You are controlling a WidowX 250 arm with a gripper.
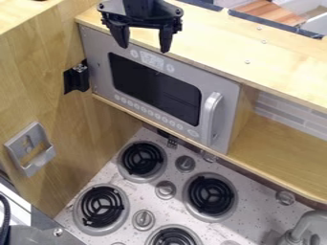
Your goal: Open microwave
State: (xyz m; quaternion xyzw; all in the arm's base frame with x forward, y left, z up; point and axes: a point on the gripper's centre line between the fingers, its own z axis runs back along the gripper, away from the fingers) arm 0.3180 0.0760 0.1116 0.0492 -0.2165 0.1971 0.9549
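The hand (144,49) hangs with its two fingers apart near the upper left of the grey microwave (156,87), which sits closed beneath the wooden top (220,40) and above the stove (180,178), its pale handle (211,115) upright at the right end of the door.

black two-finger gripper with tapered tips (144,48) up at the top edge, pointing down, fingers spread pretty wide
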